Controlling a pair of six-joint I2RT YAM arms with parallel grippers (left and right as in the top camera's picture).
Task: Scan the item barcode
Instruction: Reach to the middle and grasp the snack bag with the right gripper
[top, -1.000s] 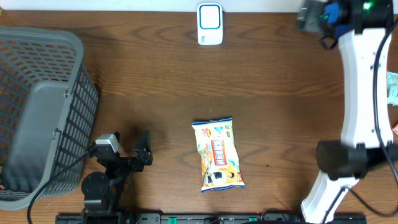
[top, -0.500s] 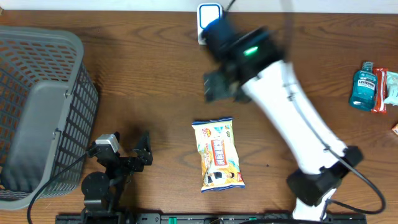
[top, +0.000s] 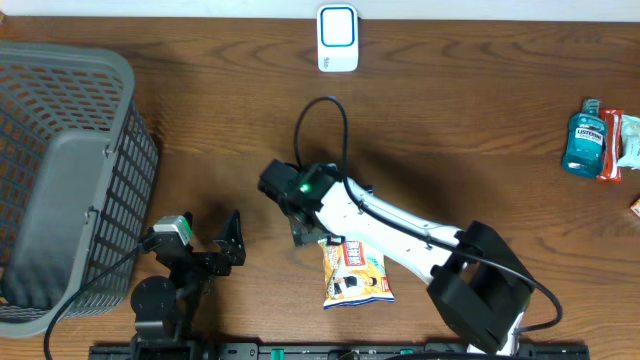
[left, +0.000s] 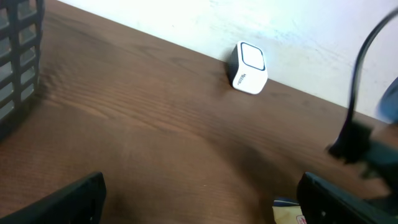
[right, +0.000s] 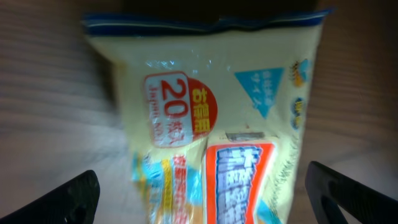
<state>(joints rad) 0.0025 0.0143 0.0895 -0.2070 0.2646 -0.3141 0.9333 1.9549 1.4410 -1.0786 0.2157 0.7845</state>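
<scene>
The item is a cream snack packet (top: 358, 276) with an orange-framed label, lying flat near the table's front edge. My right gripper (top: 316, 231) hangs over its far end, open. In the right wrist view the packet (right: 211, 118) fills the frame between the two dark fingertips (right: 65, 198), and the right gripper (right: 205, 200) straddles it without closing. No barcode shows. The white and blue scanner (top: 337, 38) stands at the table's back edge, also seen as the scanner (left: 247, 67) from the left wrist. My left gripper (top: 226, 246) rests open and empty to the left of the packet, and the left gripper (left: 202, 205) holds nothing.
A grey mesh basket (top: 60, 180) takes up the left side. A teal mouthwash bottle (top: 581, 140) and other packets lie at the far right edge. The right arm's black cable (top: 322, 120) loops above the wrist. A corner of the packet (left: 287, 211) shows by the left gripper's right finger.
The right arm has swung fast from the far right corner across the table and come down over the packet's far end. The left arm and the packet have not moved.
</scene>
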